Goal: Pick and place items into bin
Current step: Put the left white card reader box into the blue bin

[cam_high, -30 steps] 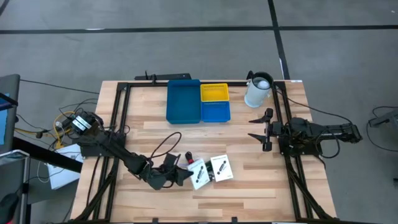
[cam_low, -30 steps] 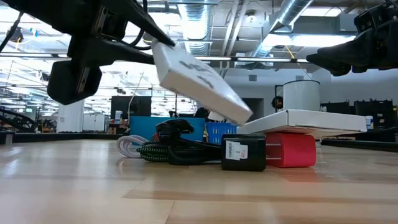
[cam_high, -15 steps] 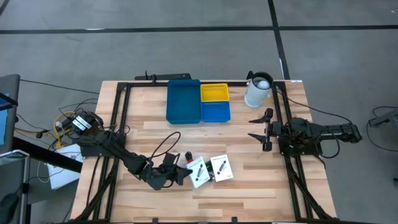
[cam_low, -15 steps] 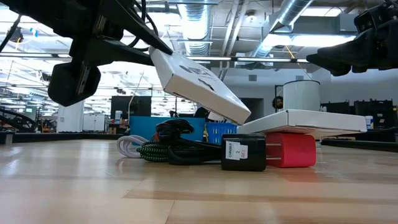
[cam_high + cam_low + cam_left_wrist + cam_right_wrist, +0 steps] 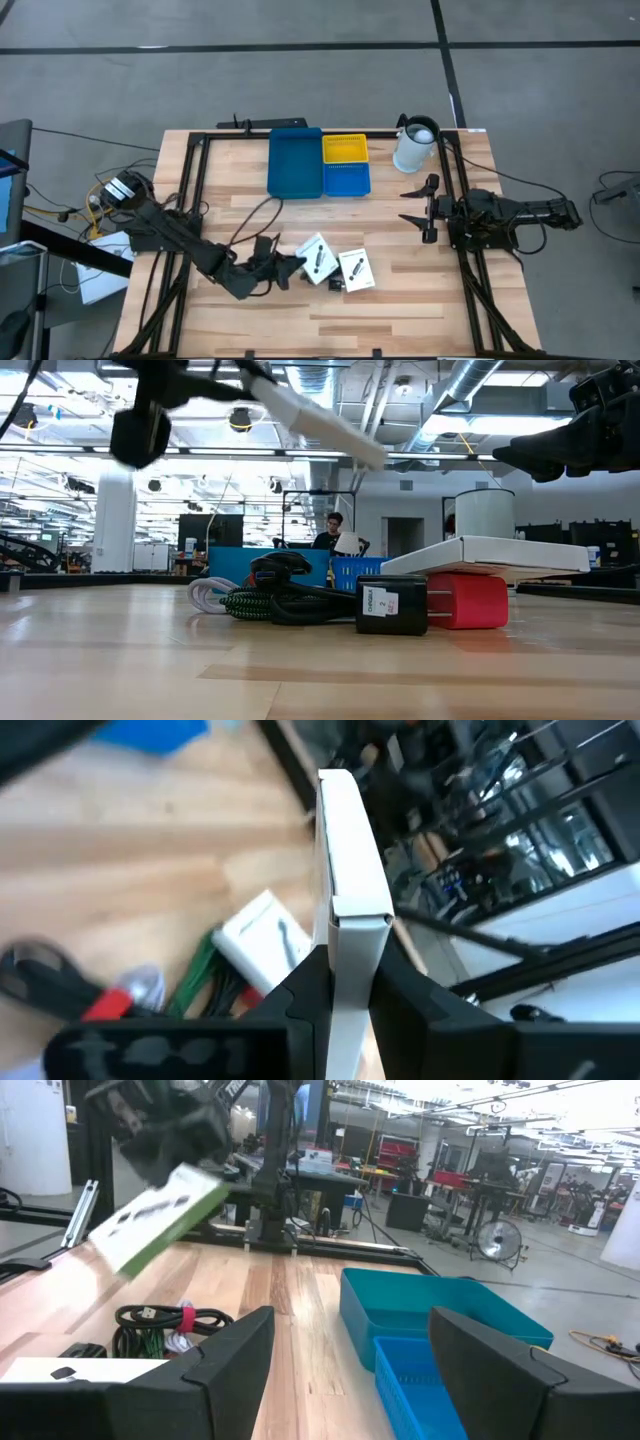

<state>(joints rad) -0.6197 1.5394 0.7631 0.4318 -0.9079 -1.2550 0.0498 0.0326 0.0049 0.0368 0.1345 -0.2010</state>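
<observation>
Bin: blue tray at the table's far edge, beside a smaller blue basket with a yellow one in its far half.
Held card: white square card printed with a black part, clamped on edge between the left gripper fingers; in the left wrist view the card stands out well past the fingertips, one pad on each face. It hangs tilted in the air above the table, over the cable pile.
Second card: flat, near the table's middle, just beside the held card; in the low view it rests on a red block.
Cables: green, black and white coils lying on the table under the raised card.
Black piece: touching the red block; its white label bears small print, a "2" readable, the rest too small.
Right gripper: fingers spread apart, holding nothing, at the table's right side, well apart from the cards.
Jug: white, far right corner.
Person: in the room behind the table.
</observation>
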